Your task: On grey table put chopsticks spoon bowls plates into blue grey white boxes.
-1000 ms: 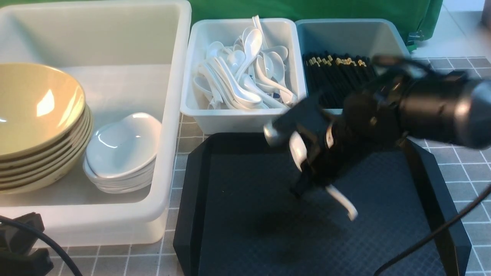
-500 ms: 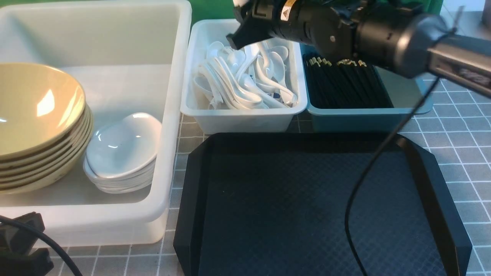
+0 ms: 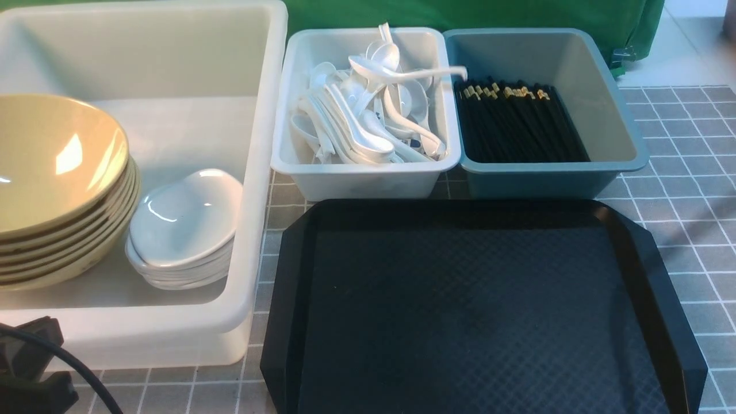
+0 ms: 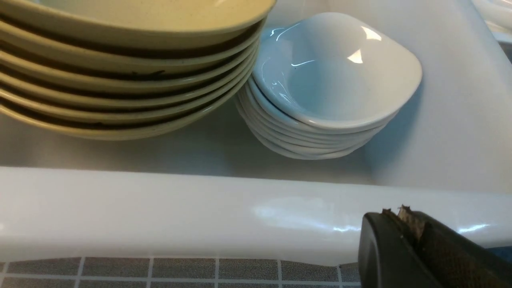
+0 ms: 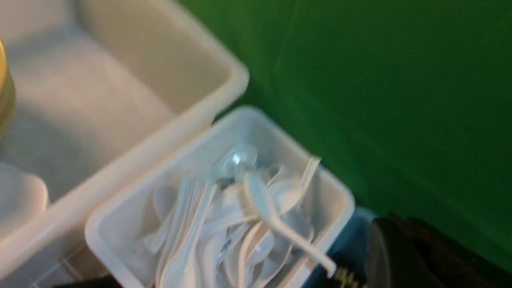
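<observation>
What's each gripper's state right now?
Left gripper: only partly in frame, nothing seen held; shut.
Right gripper: blurred at the frame edge; nearly shut.

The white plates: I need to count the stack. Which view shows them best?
The left wrist view: the plates are close and side-on, with their rims distinct. The front view shows them from above inside the white tub, with the rims bunched together. The right wrist view catches only a blurred white edge.

Black diamond-textured tray (image 3: 477,322): bare. Milky-white plastic tub (image 3: 277,86): rear half free; front blocked by yellow bowl stack (image 3: 57,172) & white plate stack (image 3: 184,224). Dull-blue bin (image 3: 535,183): rt strip free beside black chopsticks (image 3: 517,123); white spoon handle (image 3: 437,73) juts over its left rim.
</observation>
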